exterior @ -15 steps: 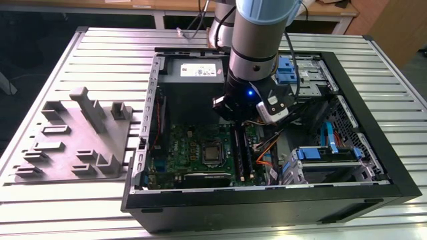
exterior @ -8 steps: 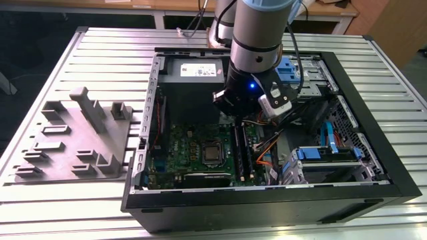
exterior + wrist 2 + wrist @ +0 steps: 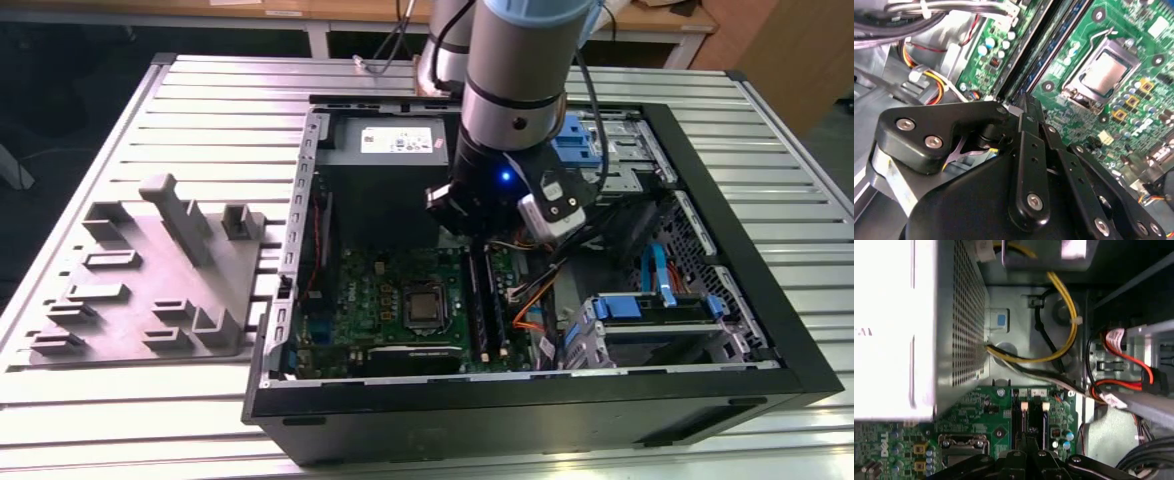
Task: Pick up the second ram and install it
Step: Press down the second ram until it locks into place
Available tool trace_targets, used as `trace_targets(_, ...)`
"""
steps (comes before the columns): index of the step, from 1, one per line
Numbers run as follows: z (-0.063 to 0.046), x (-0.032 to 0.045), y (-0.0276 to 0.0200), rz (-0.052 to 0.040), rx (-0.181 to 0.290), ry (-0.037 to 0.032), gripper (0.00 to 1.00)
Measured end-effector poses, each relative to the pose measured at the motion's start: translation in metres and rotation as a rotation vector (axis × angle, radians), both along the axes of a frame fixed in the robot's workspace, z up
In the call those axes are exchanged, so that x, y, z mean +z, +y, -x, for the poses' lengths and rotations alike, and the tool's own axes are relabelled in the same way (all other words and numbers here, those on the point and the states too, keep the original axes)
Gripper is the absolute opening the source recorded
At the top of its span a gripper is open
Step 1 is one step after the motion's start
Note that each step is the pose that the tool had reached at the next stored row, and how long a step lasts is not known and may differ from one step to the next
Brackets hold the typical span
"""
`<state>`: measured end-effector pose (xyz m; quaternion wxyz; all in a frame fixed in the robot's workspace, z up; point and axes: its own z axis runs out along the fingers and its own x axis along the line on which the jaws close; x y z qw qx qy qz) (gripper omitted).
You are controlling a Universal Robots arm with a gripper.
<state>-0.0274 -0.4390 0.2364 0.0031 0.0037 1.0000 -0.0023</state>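
exterior view: second ram (image 3: 478, 305) stands on edge, running along the motherboard (image 3: 360, 290) slots.

A slatted metal bench (image 3: 120, 400) carries an open black computer case (image 3: 534, 420) and, beside it toward one side edge, a grey moulded fixture tray (image 3: 147, 280).
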Motion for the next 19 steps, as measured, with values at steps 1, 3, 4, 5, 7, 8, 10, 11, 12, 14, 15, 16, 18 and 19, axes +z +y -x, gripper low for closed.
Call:
trace_targets(1,0.000,0.0000,-0.0026,0.0000,0.000,0.0000,0.10)
trace_targets(3,0.000,0.0000,-0.0067,0.0000,0.000,0.0000,0.10)
trace_targets(4,0.000,0.0000,-0.0088,-0.0001,0.000,-0.0001,0.10)
trace_targets(5,0.000,0.0000,-0.0111,0.0000,0.000,0.0000,0.10)
trace_targets(7,0.000,0.0000,-0.0162,0.0001,0.000,0.0000,0.10)
trace_targets(8,0.000,0.0000,-0.0191,0.0000,0.000,0.0000,0.10)
trace_targets(10,0.000,0.0000,-0.0244,0.0000,0.000,0.0000,0.10)
trace_targets(11,0.000,0.0000,-0.0270,-0.0001,0.000,0.0000,0.10)
trace_targets(12,0.000,0.0000,-0.0298,0.0000,0.000,0.0000,0.10)
trace_targets(14,0.000,0.0000,-0.0359,0.0000,0.000,0.0000,0.10)
trace_targets(15,0.000,-0.0001,-0.0393,-0.0001,0.000,-0.0001,0.10)
trace_targets(16,0.000,0.0000,-0.0425,-0.0001,0.000,0.0000,0.10)
trace_targets(18,0.000,0.0000,-0.0487,0.0000,0.000,0.0000,0.10)
trace_targets(19,0.000,-0.0001,-0.0518,-0.0001,-0.001,0.0000,0.10)
